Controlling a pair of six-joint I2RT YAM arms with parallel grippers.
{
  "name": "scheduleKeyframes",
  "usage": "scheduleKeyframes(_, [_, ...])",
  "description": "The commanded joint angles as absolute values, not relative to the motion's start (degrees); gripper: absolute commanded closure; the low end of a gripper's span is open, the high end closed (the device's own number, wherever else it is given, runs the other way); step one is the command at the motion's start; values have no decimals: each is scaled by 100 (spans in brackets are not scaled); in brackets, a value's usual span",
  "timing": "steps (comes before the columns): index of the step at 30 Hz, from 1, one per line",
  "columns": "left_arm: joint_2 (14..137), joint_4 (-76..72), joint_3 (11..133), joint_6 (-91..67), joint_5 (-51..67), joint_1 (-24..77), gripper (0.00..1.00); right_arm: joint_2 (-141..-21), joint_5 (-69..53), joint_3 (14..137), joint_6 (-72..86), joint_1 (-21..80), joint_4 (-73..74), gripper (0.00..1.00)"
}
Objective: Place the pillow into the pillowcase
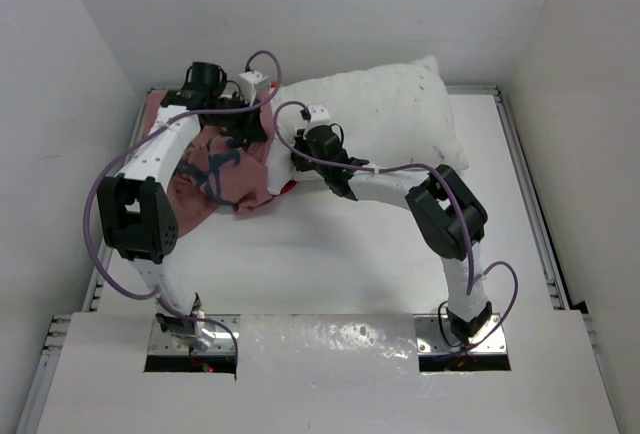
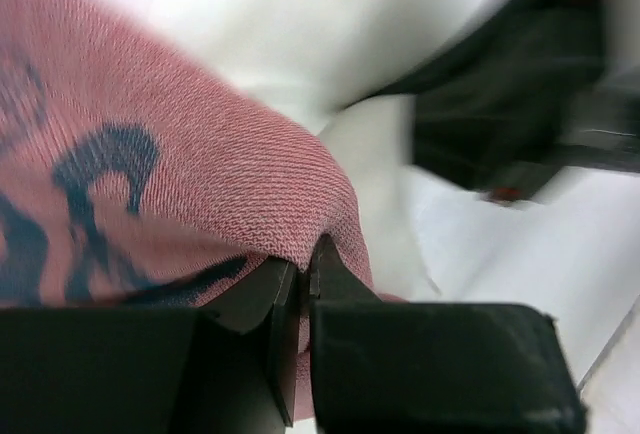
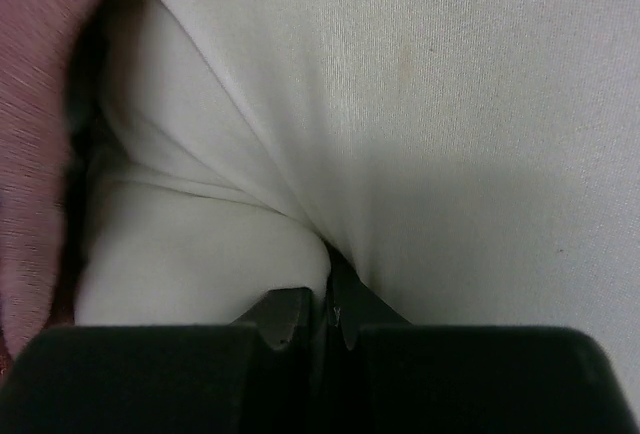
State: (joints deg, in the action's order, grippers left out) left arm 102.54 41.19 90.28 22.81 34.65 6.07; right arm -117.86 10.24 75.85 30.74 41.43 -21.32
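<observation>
Left end effector [image 2: 303, 272] is clamped on a pillowcase [image 2: 180, 204] fold, at 10 o'clock on the desk [image 1: 330, 254]. Right end effector [image 3: 325, 299] pinches the pillow [image 1: 390, 114] at 12 o'clock. Insertion appears barely begun; most of the pillow lies outside.

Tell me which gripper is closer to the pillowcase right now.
Left. The left gripper is pinching the pillowcase cloth itself; the right gripper sits beside its edge, clamped on a fold of the pillow.
</observation>
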Motion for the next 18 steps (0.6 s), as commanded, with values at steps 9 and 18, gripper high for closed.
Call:
scheduleKeyframes(9, [10352, 7224, 10318, 5282, 6028, 1309, 100, -11338, 1537, 8885, 4016, 3375, -2180, 100])
scheduleKeyframes(18, [11232, 6514, 11538, 4152, 7038, 1301, 100, -11681, 1942, 9045, 4184, 3839, -2381, 100])
